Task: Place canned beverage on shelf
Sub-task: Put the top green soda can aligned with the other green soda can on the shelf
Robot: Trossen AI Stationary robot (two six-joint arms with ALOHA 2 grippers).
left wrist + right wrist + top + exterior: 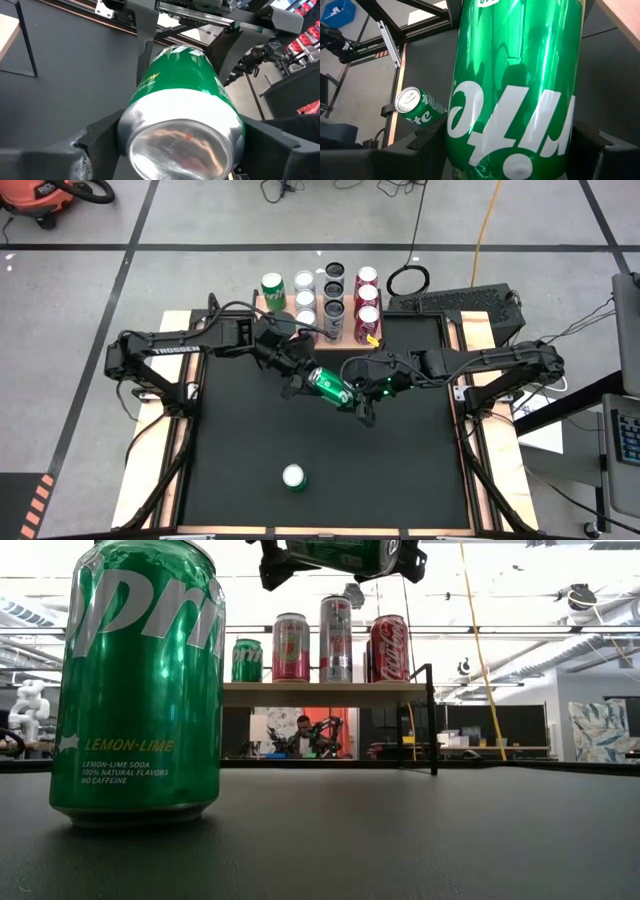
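A green Sprite can [328,384] hangs tipped on its side above the middle of the black worktop [240,470], caught between both arms. The left pincer [300,377] comes at it from the left and the right pincer [358,398] from the right. In the left wrist view the can's silver base [181,144] sits between the left arm's two dark fingers [100,135], which press its sides — so the left pincer is clenched on the can. In the right wrist view the same can [515,90] fills the gap between the right arm's fingers [415,150], and the right pincer also appears to be grasping it, though whether the pads truly bear on the metal is hard to judge from that angle.

The wood-topped shelf [262,304] stands at the far edge of the worktop, just beyond the held can. On it stand a Sprite can [272,285] at the left, then silver cans [304,290], dark cans [334,290] and red cans [367,295] in rows.

A second Sprite can [293,477] stands upright and alone on the near part of the worktop, well apart from the arms — it looms large at the left of the low view [140,680]. Beyond the shelf in the low view a person [300,735] sits in the room.
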